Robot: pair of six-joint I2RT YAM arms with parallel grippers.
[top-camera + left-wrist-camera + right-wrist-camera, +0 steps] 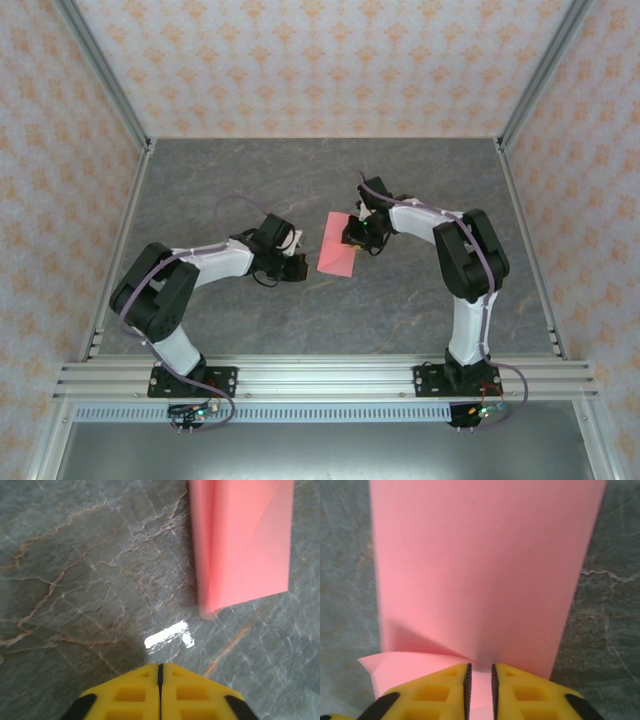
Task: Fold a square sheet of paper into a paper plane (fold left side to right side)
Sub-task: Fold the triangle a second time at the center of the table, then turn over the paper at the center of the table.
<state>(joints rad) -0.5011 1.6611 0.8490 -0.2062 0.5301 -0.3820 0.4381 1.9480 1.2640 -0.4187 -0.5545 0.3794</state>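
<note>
The square sheet of paper point(337, 252) lies mid-table as a salmon-pink rectangle, doubled over on itself. In the left wrist view the paper point(245, 545) sits ahead and to the right, with a diagonal crease showing near its right edge. My left gripper point(299, 258) hovers just left of the sheet; this left gripper point(160, 665) is shut and holds nothing. My right gripper point(355, 238) is over the sheet's right edge. In its own view the right gripper point(480, 666) stands slightly open, and the paper point(480, 570) shows through the gap, its near edge lifted a little.
The grey marbled tabletop point(240, 180) is ringed by aluminium posts and patterned walls. A slotted rail point(320, 378) runs along the near edge by the arm bases. A bright glare patch point(167, 634) lies on the table in front of the left fingers.
</note>
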